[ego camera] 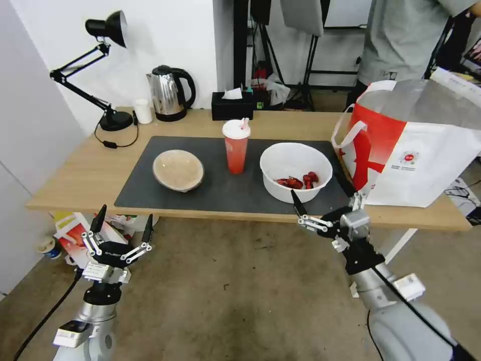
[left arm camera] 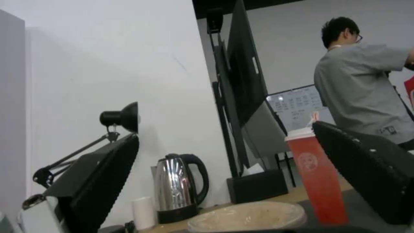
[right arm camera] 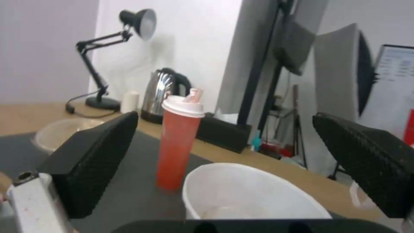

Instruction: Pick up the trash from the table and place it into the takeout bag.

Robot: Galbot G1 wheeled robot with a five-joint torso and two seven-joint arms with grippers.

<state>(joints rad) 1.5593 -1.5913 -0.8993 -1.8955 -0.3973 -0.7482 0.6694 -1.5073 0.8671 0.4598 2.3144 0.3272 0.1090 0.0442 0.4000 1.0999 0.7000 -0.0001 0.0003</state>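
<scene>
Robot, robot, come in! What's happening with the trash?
Left gripper open, low before table. Right gripper open, at white bowl. Red cup, beige bowl untouched. Takeout bag open; path clear.

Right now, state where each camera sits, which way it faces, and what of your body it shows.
Head view: high, looking forward and down over the table; left gripper and right gripper, both open, show, the left below its near edge, the right reaching over it.
Left wrist view: low at table height, facing the beige bowl between open fingers.
Right wrist view: just above the white bowl, between open fingers.
Shared: all three show the red cup, kettle and lamp.
</scene>
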